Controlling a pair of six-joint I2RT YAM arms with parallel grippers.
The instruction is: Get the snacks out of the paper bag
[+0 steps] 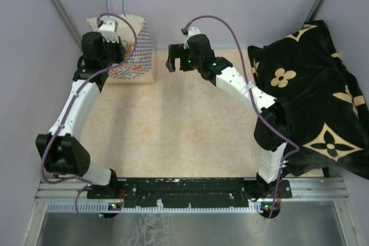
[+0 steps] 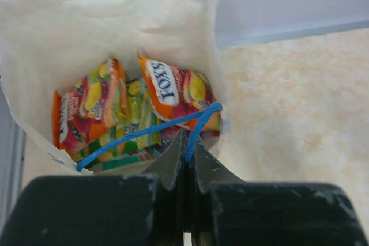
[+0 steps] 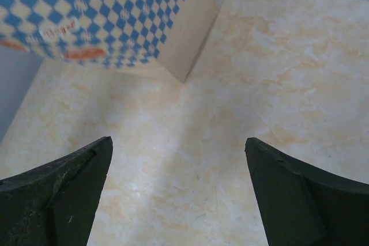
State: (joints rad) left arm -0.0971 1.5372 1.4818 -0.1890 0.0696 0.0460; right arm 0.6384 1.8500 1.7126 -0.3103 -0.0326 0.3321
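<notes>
From their bases at the bottom of the overhead frame, both arms reach up the tabletop (image 1: 184,136). The right end effector (image 3: 179,142) hangs spread wide at centre frame, near the paper bag (image 1: 135,70). At upper left, the bent left arm tips its end effector (image 2: 186,142) over the bag's mouth, pressed together and apparently pinching the blue cord handle (image 2: 138,133). The snacks (image 2: 173,87) lie inside. This looks like pulling the handle aside to open the bag; next, the left should let go and the right should go to the bag's rim.

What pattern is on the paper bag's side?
The paper bag has blue-and-white checked sides; the right wrist view shows it best.
</notes>
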